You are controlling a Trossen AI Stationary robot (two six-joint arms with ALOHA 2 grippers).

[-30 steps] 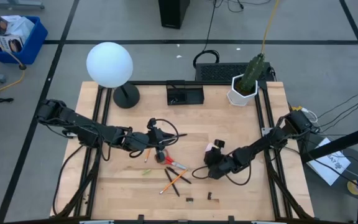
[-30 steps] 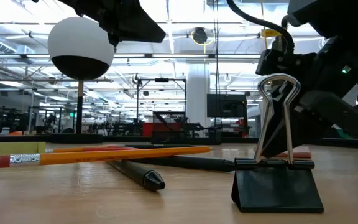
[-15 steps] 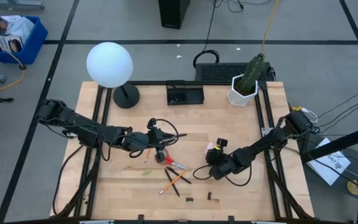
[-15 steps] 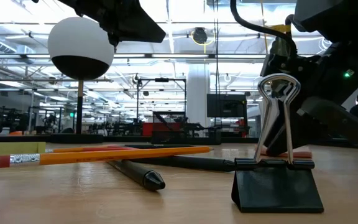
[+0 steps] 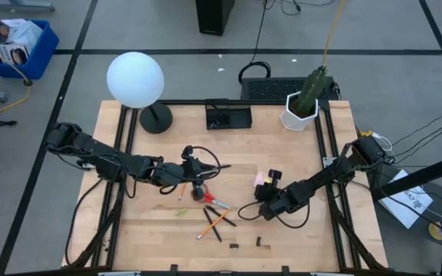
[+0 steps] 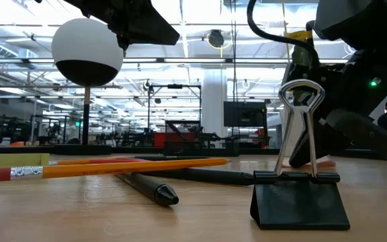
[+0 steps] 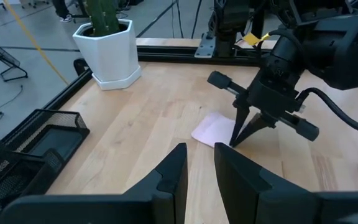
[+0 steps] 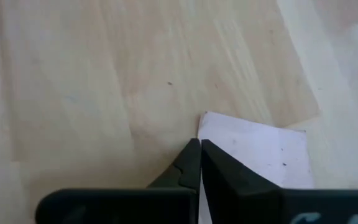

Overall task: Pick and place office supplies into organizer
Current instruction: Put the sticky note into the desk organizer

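sticky-note pad (image 7: 213, 129): pale pink | pencils (image 6: 113, 166): orange-yellow | organizer (image 5: 228, 117): black | plant pot (image 7: 107, 53): white | table (image 5: 282, 153): light wood grain

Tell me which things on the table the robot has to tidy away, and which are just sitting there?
To tidy: pink sticky-note pad, which the shut right gripper touches at its edge; red-handled scissors; pencils; pens; binder clips; all go in the black organizer.

Just sitting there: globe lamp, white plant pot.
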